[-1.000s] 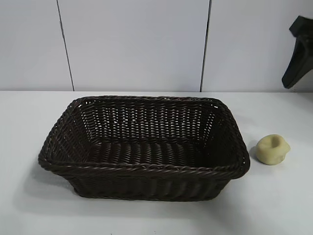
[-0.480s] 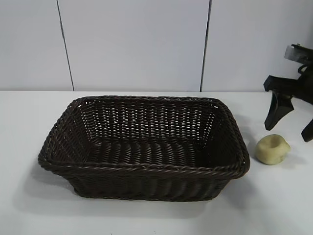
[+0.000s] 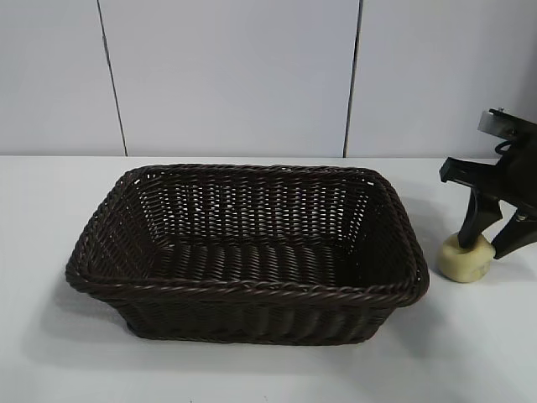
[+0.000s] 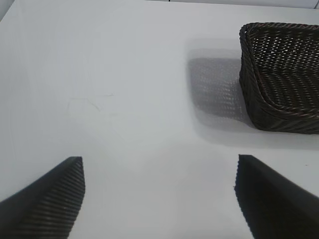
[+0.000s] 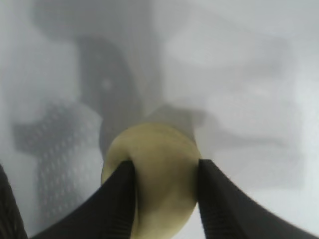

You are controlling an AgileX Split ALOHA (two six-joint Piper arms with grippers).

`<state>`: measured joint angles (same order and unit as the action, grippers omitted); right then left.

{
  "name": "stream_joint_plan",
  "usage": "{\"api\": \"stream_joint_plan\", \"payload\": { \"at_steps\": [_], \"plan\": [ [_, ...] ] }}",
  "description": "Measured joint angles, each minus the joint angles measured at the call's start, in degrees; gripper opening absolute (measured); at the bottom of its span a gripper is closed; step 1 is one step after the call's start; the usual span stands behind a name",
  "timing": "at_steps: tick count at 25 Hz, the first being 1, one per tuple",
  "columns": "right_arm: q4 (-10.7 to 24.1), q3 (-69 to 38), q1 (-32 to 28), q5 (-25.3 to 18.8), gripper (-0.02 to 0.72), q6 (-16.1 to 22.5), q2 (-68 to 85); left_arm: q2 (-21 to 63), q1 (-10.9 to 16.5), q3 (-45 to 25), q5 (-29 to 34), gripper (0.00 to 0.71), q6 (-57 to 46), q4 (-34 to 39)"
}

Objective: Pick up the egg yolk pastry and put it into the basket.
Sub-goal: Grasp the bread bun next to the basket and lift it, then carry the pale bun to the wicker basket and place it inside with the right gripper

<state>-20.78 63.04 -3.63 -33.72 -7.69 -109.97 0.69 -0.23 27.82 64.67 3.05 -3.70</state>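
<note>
Nearby, basket (image 3: 252,252) beside egg yolk pastry (image 3: 464,262), white table (image 3: 252,374)

Bright, even light overhead. The basket (image 3: 243,252) casts a soft shadow on the table (image 3: 50,277). The exterior view is sharp. The right wrist view is blurred beyond the pastry (image 5: 152,174), its backdrop hazy.

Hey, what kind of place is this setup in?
Probably a lab or test bench: a bare white table, plain panelled wall, and only a basket and pastry under a robot gripper.
</note>
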Motion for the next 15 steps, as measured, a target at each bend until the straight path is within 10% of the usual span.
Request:
{"api": "stream_joint_plan", "payload": {
  "at_steps": [4, 15],
  "plan": [
    [0.0, 0.0, 0.0, -0.96, 0.043, -0.72, 0.0, 0.0, 0.0, 0.0, 0.0, 0.596, 0.0, 0.0],
    [0.17, 4.29, 0.0, -9.41, 0.024, -1.13, 12.82, 0.0, 0.0, 0.0, 0.0, 0.596, 0.0, 0.0]
  ]
}}
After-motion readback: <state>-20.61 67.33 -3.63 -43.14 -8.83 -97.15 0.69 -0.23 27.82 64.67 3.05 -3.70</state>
